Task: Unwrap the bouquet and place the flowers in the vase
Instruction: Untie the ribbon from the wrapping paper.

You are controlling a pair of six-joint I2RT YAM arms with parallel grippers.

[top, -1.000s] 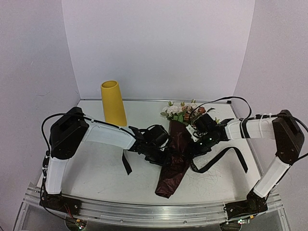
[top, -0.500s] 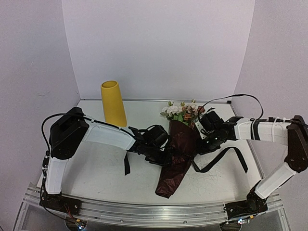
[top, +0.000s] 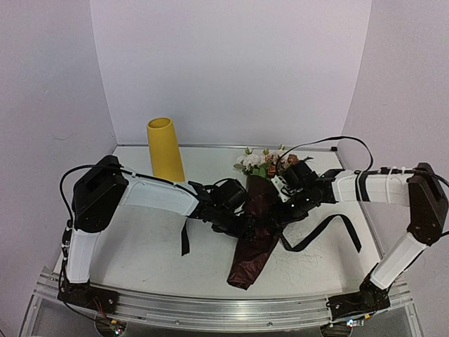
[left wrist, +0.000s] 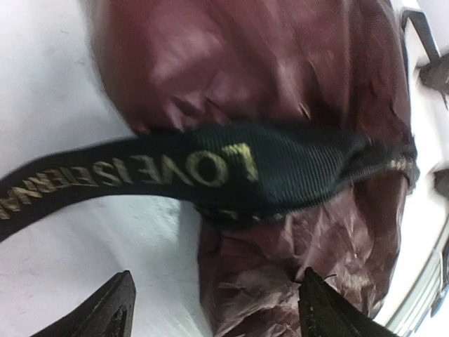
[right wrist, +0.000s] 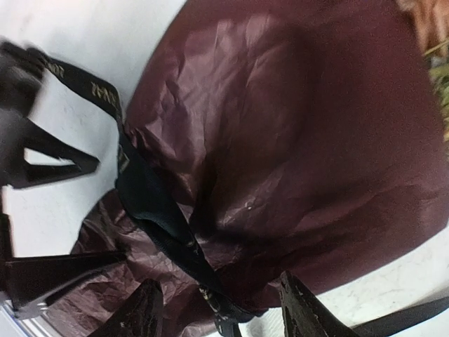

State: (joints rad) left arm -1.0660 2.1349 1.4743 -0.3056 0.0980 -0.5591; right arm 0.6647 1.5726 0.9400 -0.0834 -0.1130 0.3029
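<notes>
From where I stand, the bouquet [top: 254, 235] lies flat on the white table [top: 140, 253] between the 2 arms. Its narrow end points toward the near edge. The flowers [top: 265, 161] spill out of the far end, toward the back wall. The dark red paper is wrapped around the stems.

A black ribbon [top: 324, 237] trails off to the right in a loose loop, and another tail of it lies on the left side. Seen from the left wrist, it crosses the paper as a flat band with gold lettering.

The vase [top: 165, 151] stands upright at the back left, well apart from the bouquet.

The left gripper [top: 245, 223] sits at the bouquet's left flank. Its wrist camera shows the 2 fingertips spread wide over the crinkled paper, holding nothing, with the ribbon beyond them.

The right gripper [top: 284, 213] is at the opposite flank. Its jaws are parted too. The ribbon runs down between them, unpinched, though I cannot tell whether it brushes a finger.
</notes>
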